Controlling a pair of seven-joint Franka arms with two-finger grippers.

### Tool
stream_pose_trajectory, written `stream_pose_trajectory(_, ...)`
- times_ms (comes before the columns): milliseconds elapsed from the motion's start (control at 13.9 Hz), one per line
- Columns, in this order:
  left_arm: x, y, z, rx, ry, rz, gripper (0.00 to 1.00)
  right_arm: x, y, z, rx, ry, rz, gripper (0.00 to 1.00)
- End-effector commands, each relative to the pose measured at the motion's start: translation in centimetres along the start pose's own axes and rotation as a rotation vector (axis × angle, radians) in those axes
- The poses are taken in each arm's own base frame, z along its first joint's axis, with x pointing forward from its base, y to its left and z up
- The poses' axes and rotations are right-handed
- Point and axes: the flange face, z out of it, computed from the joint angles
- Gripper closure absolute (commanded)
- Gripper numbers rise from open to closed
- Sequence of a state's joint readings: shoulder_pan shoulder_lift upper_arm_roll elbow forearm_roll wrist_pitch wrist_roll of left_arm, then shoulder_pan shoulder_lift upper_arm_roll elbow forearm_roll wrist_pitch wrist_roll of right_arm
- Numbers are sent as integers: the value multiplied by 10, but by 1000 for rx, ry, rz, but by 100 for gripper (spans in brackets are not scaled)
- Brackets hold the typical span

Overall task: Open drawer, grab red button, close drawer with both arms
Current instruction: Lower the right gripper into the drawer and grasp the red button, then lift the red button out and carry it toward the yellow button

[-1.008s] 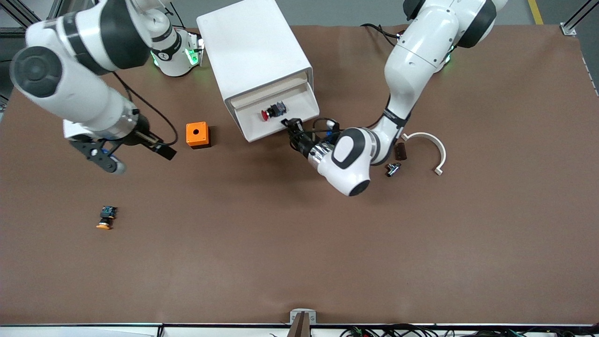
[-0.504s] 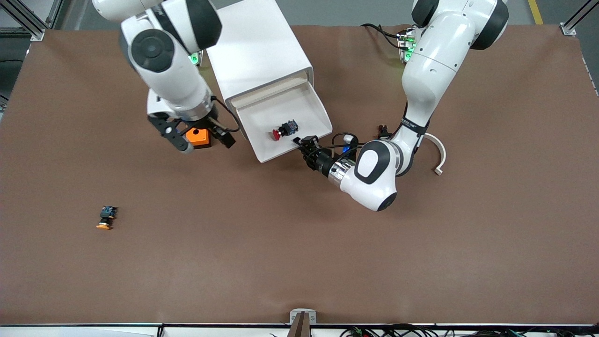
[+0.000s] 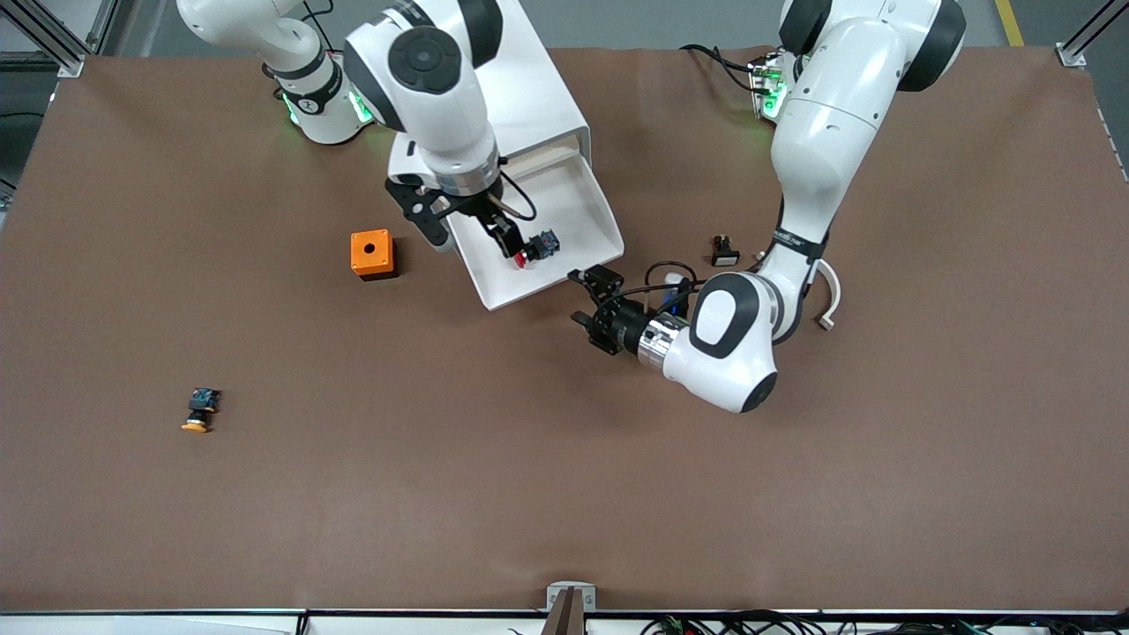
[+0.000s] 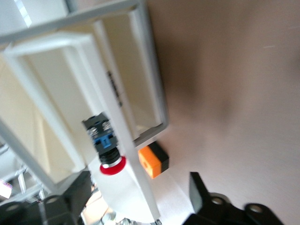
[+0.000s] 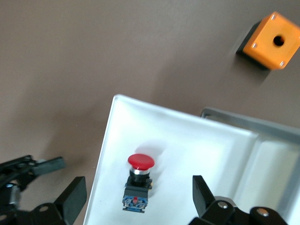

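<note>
The top drawer (image 3: 578, 207) stands pulled out of the white cabinet (image 3: 538, 88). The button (image 3: 532, 250), red cap and black body, lies on its side in the drawer near the front edge. My right gripper (image 3: 470, 231) hangs open just over the drawer, and in the right wrist view the button (image 5: 139, 180) lies between its spread fingers (image 5: 72, 199). My left gripper (image 3: 593, 300) is open and empty beside the drawer's front corner, a small gap from it. The left wrist view shows the drawer front (image 4: 117, 103) and the button (image 4: 105, 145).
An orange cube with a hole (image 3: 370, 254) sits beside the cabinet toward the right arm's end. An orange-capped button (image 3: 199, 410) lies nearer the front camera. A white curved piece (image 3: 829, 295) and a small black part (image 3: 723, 251) lie by the left arm.
The drawer slid farther out. My left gripper let go of its front and drew back. My right arm swung from its end of the table to over the drawer and button.
</note>
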State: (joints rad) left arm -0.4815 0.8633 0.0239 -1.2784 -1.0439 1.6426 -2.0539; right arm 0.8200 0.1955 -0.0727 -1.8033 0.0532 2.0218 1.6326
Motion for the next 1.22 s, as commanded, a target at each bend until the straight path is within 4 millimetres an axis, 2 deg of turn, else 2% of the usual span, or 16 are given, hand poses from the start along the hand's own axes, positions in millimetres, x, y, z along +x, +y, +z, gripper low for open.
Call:
stream_pose_trajectory(0,-1,-10,-40,-87,61,143,0,-24,-9,30,8,33,47,0)
stream_pose_trajectory(72,3,-10,-66,-135,64,185,0,-32,-10,40,7,40,55,0)
stream_pose_trajectory(144,9,-8,-84,-175,88,214,0,-39,-12,51,5,50,53,0)
stream_pose_trajectory(432,23,-21,-130,-316,348,404,0,-51,-16,82,-5,59,40,0)
stream_pose_trajectory(504,27,-20,-137,-327,384,438,0,-53,-17,87,-8,60,37,0)
stream_pose_trajectory(576,26,-27,-147,-337,408,501,0,-53,-17,91,-13,62,37,1)
stream_pose_trajectory(792,25,-44,-164,-340,630,749,0,-55,-17,99,-28,63,40,3)
stream_pose_trajectory(936,25,-47,-169,-335,694,803,0,-60,-17,103,-31,63,42,6)
stream_pose_trajectory(1081,21,-46,-173,-359,706,874,0,-65,-16,109,-38,64,35,13)
stream_pose_trajectory(1153,20,-47,-174,-345,718,928,0,-67,-16,109,-40,64,31,20)
